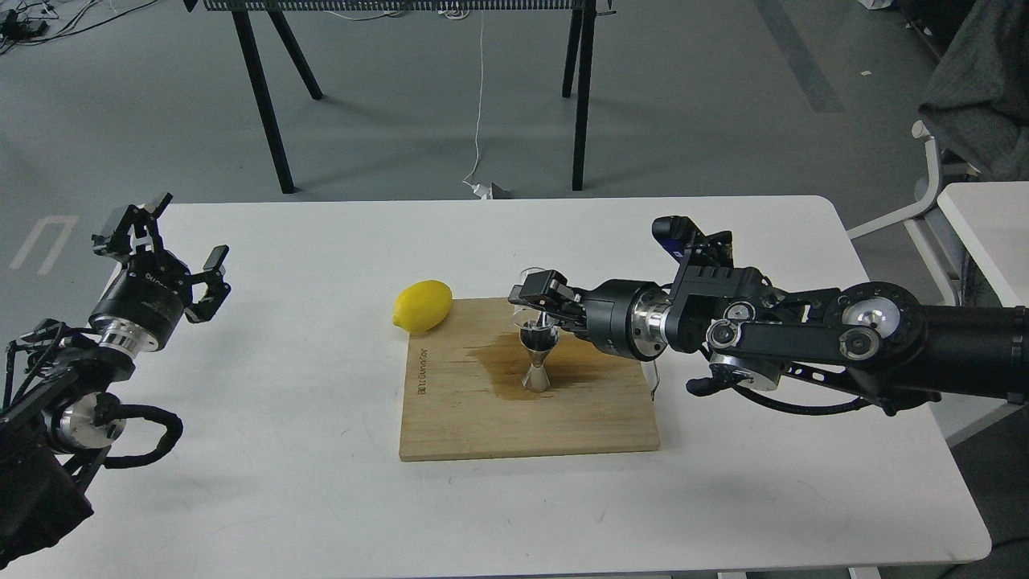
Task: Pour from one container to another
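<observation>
The steel jigger [537,360] stands upright on the wooden cutting board [563,418], in a dark wet stain. My right gripper [534,296] reaches in from the right and is shut on the small clear glass cup [526,283], held just above and behind the jigger's mouth. The cup is partly hidden by the fingers, so its tilt is hard to read. My left gripper [170,241] hovers open over the table's far left, holding nothing.
A yellow lemon [422,305] lies at the board's back-left corner. The white table [321,498] ends close behind the board. Black trestle legs stand on the floor beyond; a second white table and a chair are at the right.
</observation>
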Action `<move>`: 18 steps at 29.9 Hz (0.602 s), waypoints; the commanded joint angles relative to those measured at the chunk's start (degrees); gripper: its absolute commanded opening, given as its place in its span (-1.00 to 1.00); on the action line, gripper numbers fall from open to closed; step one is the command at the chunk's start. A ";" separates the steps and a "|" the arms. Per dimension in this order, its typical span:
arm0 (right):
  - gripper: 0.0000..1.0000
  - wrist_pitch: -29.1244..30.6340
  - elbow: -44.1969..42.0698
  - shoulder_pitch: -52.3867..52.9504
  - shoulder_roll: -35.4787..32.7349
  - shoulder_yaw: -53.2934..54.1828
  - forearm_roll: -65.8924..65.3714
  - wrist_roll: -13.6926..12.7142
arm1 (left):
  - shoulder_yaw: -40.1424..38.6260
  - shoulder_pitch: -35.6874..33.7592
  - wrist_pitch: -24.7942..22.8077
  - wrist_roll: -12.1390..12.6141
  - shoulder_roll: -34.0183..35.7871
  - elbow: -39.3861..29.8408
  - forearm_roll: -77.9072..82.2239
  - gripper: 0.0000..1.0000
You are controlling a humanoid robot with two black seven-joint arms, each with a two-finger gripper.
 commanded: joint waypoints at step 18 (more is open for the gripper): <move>-0.23 0.01 0.28 2.54 -0.03 -3.11 -1.56 -0.01 | 0.00 0.02 0.00 0.00 0.00 0.05 0.00 0.98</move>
